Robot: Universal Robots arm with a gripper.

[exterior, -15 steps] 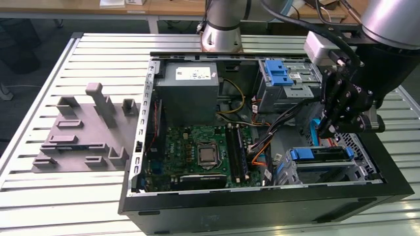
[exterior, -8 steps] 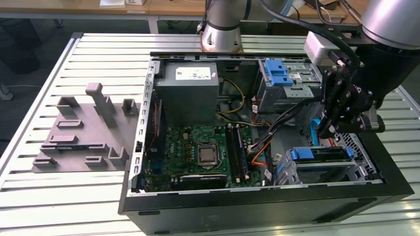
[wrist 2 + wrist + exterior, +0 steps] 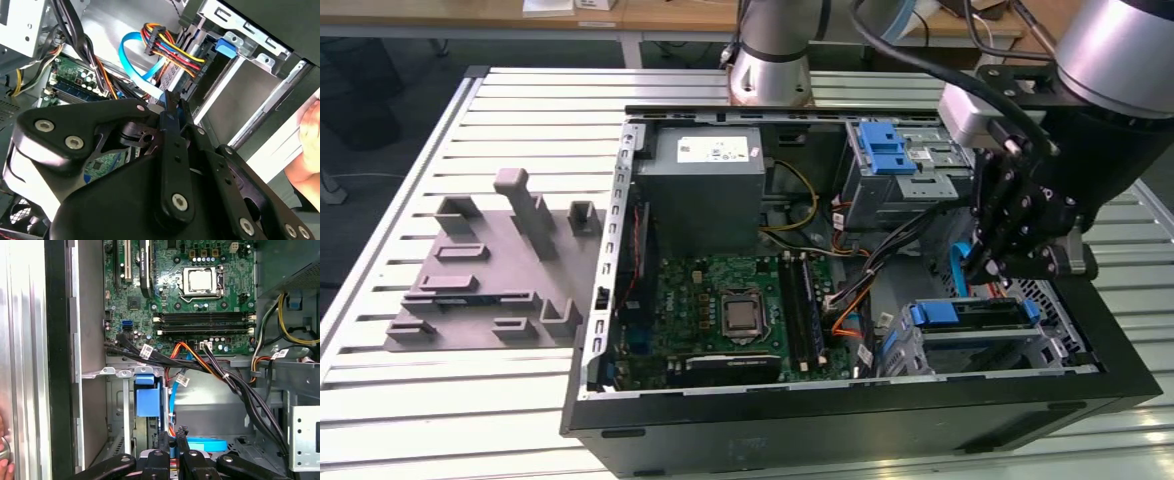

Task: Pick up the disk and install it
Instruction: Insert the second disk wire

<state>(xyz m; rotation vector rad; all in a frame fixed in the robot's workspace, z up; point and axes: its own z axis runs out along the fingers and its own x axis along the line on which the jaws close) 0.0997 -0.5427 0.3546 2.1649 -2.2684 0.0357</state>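
The disk (image 3: 977,322) lies in the lower drive bay at the front corner of the open computer case, on the exterior view's right. Its blue carrier bracket (image 3: 935,312) faces the motherboard. The same blue bracket (image 3: 149,400) shows in the first wrist view, and its blue tab (image 3: 226,47) in the second wrist view. My gripper (image 3: 987,278) hangs just above the bay, fingers pointing down. In both wrist views its fingers (image 3: 162,440) stand close together, nearly shut, with a light blue data cable held between them (image 3: 175,102). The cable (image 3: 135,60) loops just beyond the tips.
Bundled black, orange and red cables (image 3: 215,372) cross between the motherboard (image 3: 734,310) and the bay. A grey power-supply box (image 3: 707,185) sits at the case's back, and a second blue-fronted bay (image 3: 894,150) beside it. A grey fixture (image 3: 494,265) stands on the table. A person's hand (image 3: 306,150) rests at the case's edge.
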